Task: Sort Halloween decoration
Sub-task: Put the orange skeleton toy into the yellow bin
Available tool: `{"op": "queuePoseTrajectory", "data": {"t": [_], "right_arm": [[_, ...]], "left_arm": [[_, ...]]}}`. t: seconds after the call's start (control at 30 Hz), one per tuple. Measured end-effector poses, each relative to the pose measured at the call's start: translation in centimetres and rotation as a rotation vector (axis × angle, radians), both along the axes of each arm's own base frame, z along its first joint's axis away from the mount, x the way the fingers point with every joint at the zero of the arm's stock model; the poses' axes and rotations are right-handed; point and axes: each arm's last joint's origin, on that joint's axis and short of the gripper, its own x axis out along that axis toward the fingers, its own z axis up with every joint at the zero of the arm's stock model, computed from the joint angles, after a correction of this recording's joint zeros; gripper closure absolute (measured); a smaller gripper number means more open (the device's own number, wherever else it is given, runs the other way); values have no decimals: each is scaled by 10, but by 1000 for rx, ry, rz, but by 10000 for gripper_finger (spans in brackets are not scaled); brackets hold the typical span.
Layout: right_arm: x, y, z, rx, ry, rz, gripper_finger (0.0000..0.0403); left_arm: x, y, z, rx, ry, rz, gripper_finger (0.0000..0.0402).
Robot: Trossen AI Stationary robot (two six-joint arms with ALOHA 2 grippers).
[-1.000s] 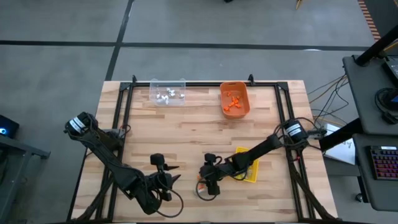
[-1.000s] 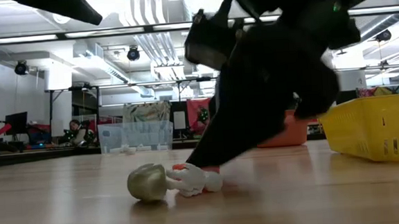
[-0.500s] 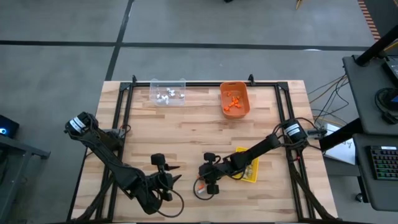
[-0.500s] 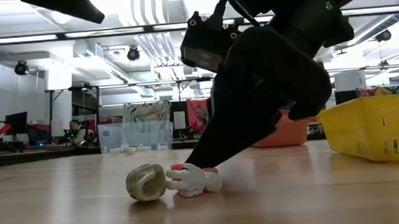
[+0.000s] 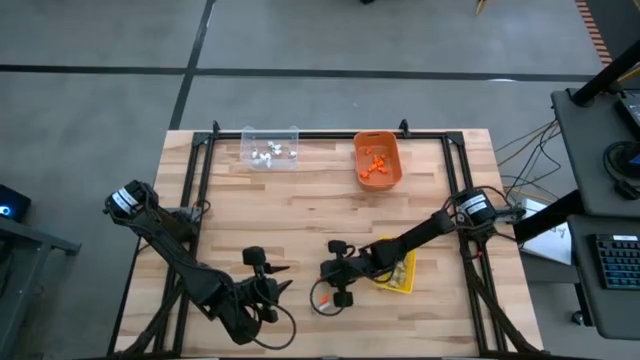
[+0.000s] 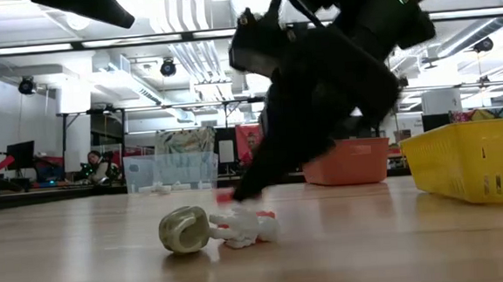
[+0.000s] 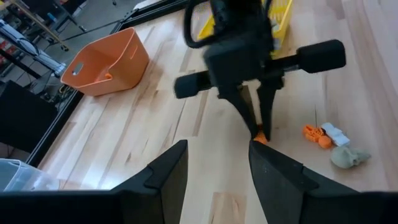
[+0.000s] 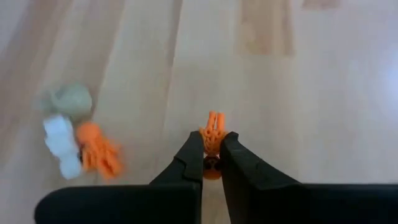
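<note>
So the right gripper [image 8: 212, 163] is down at the near middle of the table [image 5: 320, 215], fingers pinched nearly together on one small orange trinket [image 8: 213, 132]. It looks just clear of the wood, but I can't tell for sure. Close by on the table sit three more pieces bunched together: a dull tan-grey one [image 8: 67, 99], a white one [image 8: 61, 143] and another orange one [image 8: 99, 149], touching or nearly so.

The left gripper [image 7: 214, 168] hangs over the near left of the table with its fingers spread and nothing in them, just waiting.

I'd say this is the pick-up part of one sorting round. Next it needs to lift and carry that orange bit to the orange bin [image 5: 377, 159] at the far edge, which already has orange pieces in it; the clear bin [image 5: 269, 148] to its left has the white ones. The yellow basket [image 5: 401, 272] sits just right of the gripper. The piece is tiny, so a slip on the way seems possible.
</note>
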Motion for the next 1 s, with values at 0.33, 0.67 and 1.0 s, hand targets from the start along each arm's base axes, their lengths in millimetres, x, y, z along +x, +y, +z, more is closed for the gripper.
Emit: {"op": "queuePoseTrajectory", "data": {"t": [0.33, 0.67, 1.0], "right_arm": [[-13, -45, 57, -84, 20, -95, 383], [-76, -190, 131, -306, 188, -538, 383], [-131, -326, 117, 95, 206, -737, 348]], "left_arm": [[0, 0, 0, 0, -2, 0, 249], [1, 1, 0, 3, -1, 3, 249], [6, 6, 0, 18, 7, 17, 249]]}}
